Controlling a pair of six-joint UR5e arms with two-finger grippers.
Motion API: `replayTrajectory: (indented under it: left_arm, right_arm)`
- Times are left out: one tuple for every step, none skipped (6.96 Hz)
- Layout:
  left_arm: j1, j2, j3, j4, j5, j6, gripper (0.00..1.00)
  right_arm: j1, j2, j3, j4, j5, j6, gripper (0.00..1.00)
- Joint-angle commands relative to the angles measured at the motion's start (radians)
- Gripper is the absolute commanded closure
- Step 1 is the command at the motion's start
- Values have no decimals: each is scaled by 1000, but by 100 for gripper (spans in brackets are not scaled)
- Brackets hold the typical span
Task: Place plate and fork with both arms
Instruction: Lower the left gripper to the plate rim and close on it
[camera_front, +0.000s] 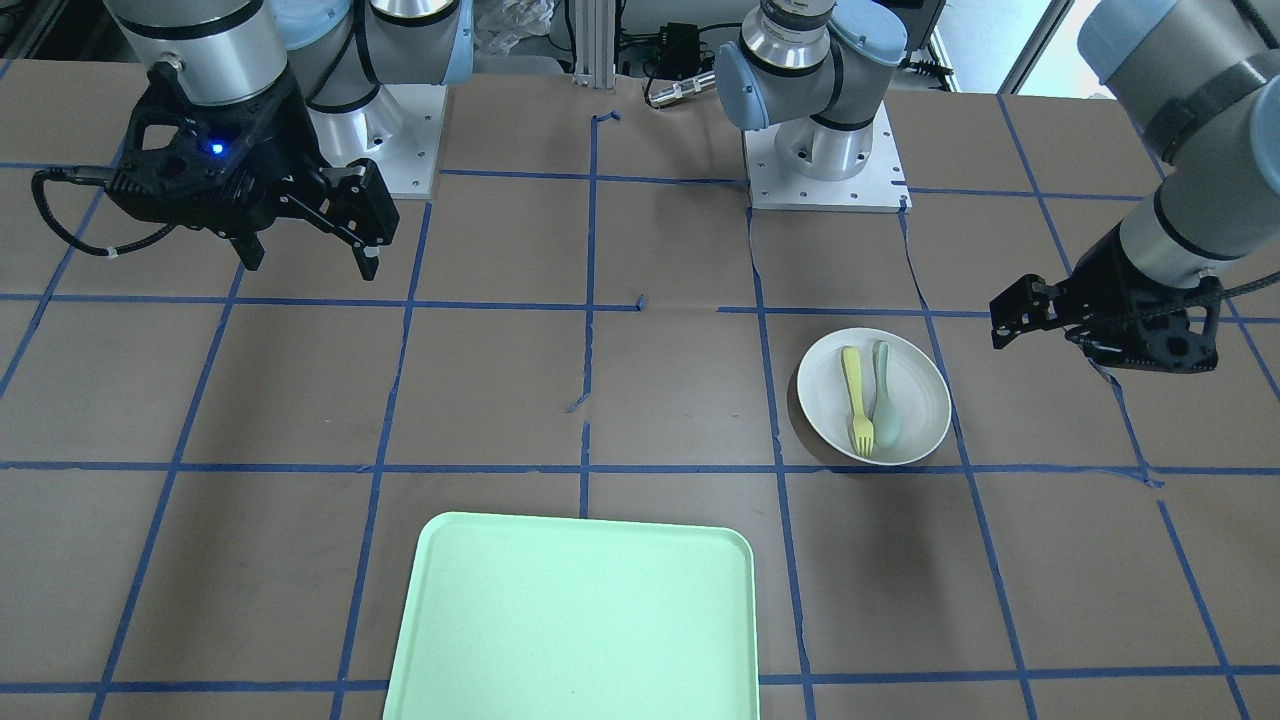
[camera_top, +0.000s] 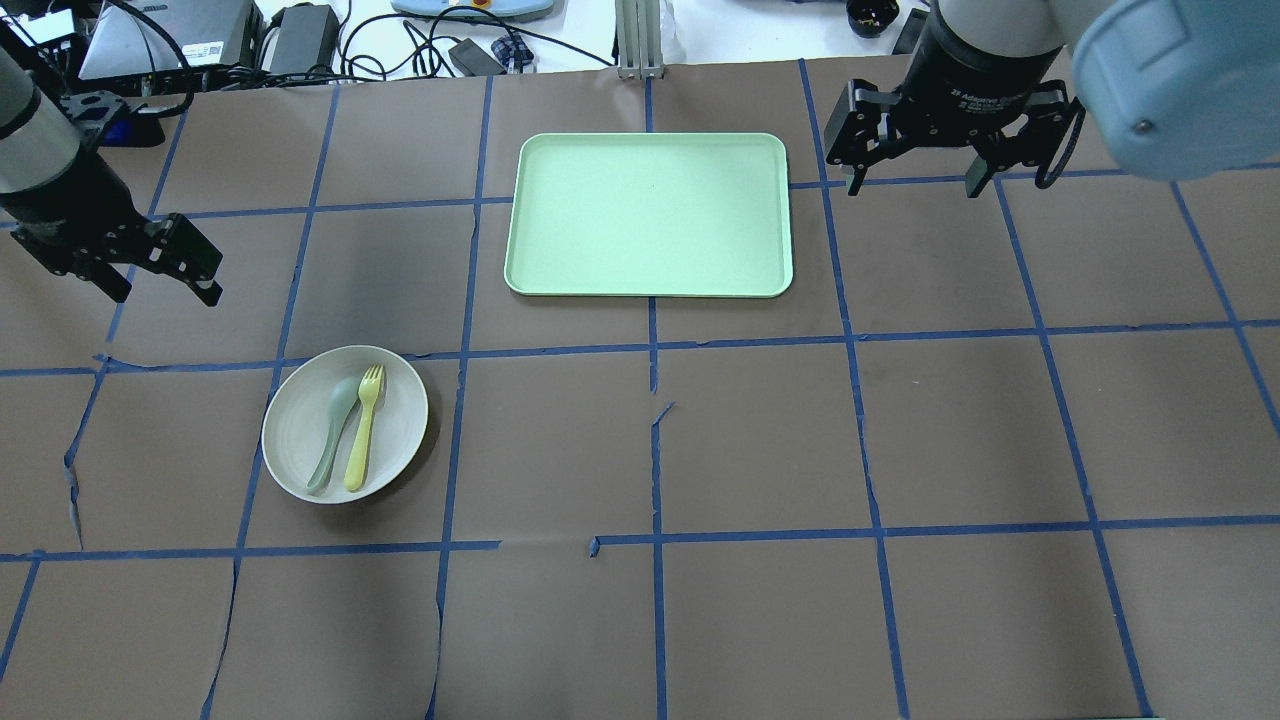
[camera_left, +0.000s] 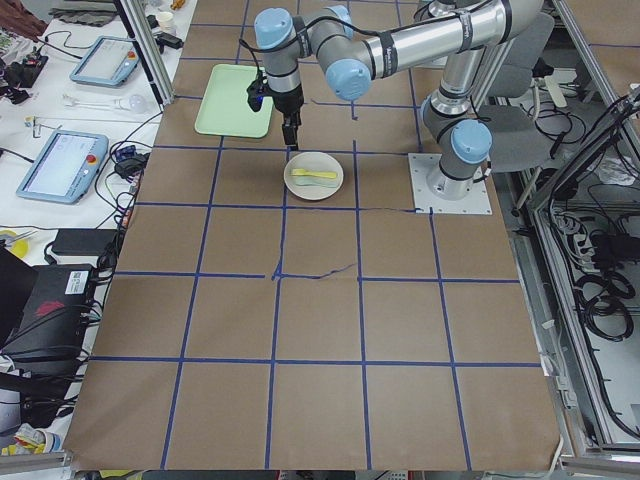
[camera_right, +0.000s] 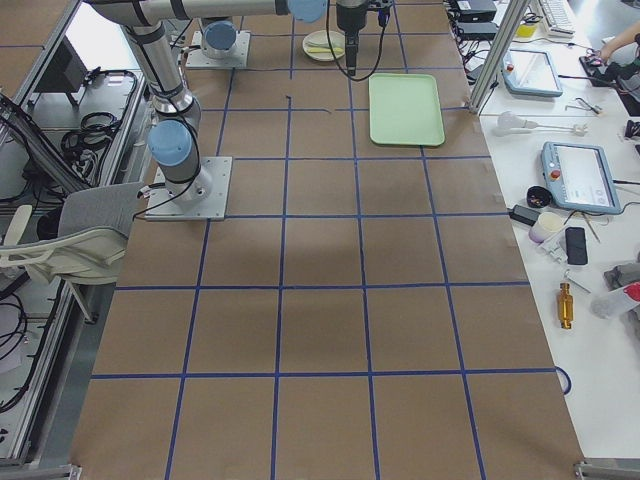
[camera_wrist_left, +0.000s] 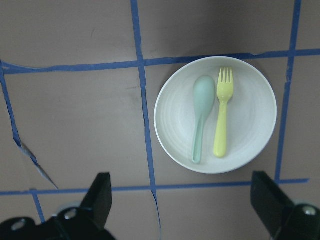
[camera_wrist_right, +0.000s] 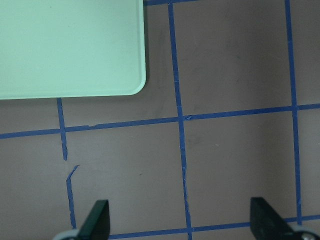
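Black left gripper (camera_top: 165, 296) spread wide, empty, hovering near round white plate (camera_top: 392, 398), slim yellow plastic fork (camera_top: 362, 440) lying in plate just beside pale grey-green spoon (camera_top: 325, 450), black right gripper (camera_top: 912, 188) likewise spread, empty, well apart from plate, past rectangular mint-green tray (camera_top: 650, 215)

- You can tell the plate (camera_top: 402, 412) by its plain white.
- Your fork (camera_top: 362, 432) is bright yellow.
- Your spoon (camera_top: 331, 438) is pale grey-green.
- Your tray (camera_top: 648, 215) is mint green.
- Your table (camera_top: 960, 430) is brown with a blue tape grid.
- Your left gripper (camera_top: 165, 295) and right gripper (camera_top: 912, 188) are black.
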Motion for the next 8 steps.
replayTrajectory:
  left_arm:
    - [76,-55,-140,136,-61,129,3]
    - [80,-91,-145,139,-58,127,6]
    - [80,-124,-151,139,-64,131,24]
    - [80,-154,-148,139,-55,137,23]
    - [80,-205,-153,138,-62,133,23]
    - [80,-247,-153,138,-68,133,23]
    - [80,-273,-153,138,-82,133,23]
    - [80,-287,-151,138,-88,134,24]
  right_arm:
    - [0,-2,2,1,0,0,0]
    - [0,-2,2,1,0,0,0]
    - [0,-2,2,1,0,0,0]
    - [0,-2,2,1,0,0,0]
    - [0,-2,2,1,0,0,0]
    - [0,-2,2,1,0,0,0]
    - [0,-2,2,1,0,0,0]
    - [0,-2,2,1,0,0,0]
